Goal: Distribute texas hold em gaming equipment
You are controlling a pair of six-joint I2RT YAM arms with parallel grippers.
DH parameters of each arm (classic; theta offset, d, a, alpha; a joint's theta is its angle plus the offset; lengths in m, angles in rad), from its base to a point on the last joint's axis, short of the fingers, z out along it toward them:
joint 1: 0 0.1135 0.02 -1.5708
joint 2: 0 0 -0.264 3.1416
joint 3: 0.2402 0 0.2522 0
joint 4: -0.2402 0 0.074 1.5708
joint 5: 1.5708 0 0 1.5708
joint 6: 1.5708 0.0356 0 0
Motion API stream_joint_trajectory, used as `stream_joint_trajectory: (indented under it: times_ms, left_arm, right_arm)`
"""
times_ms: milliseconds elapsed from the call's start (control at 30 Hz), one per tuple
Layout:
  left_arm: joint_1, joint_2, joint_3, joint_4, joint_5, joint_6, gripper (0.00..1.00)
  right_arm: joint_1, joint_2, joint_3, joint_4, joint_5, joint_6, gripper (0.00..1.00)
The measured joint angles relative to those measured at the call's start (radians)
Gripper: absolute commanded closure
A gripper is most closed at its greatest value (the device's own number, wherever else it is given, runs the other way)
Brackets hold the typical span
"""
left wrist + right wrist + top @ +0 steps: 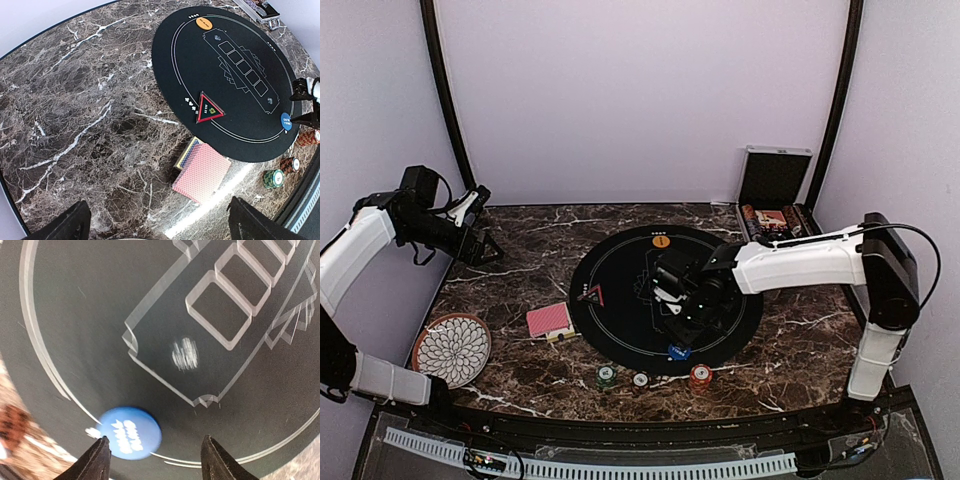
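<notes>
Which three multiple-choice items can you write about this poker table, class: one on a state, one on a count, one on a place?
1. The left claw is:
A. open and empty
B. shut on a card
C. shut on a chip

2. The chip stacks along the near edge of the table number:
A. one
B. three
C. five

3. The red-backed card deck lies:
A. on the table, left of the black mat
B. at the mat's centre
C. on the chip stacks

Answers:
1 A: the claw gapes wide with nothing inside it.
2 B: three separate stacks stand in a row.
3 A: the deck sits just outside the mat's rim.
</notes>
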Motion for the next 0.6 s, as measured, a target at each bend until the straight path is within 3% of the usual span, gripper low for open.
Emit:
stream_joint_trajectory:
  times_ms: [200, 600]
  left_arm:
    - [0.000, -0.003, 0.000, 0.000, -0.001, 0.000, 0.01]
    - [0.000, -0.004, 0.017, -0.009, 0.000, 0.001, 0.01]
  right_arm:
    - [0.000, 0.038, 0.084, 0.034, -0.039, 0.000, 0.38]
    - [0.013, 0.108, 0.074, 0.039, -0.025, -0.002, 0.37]
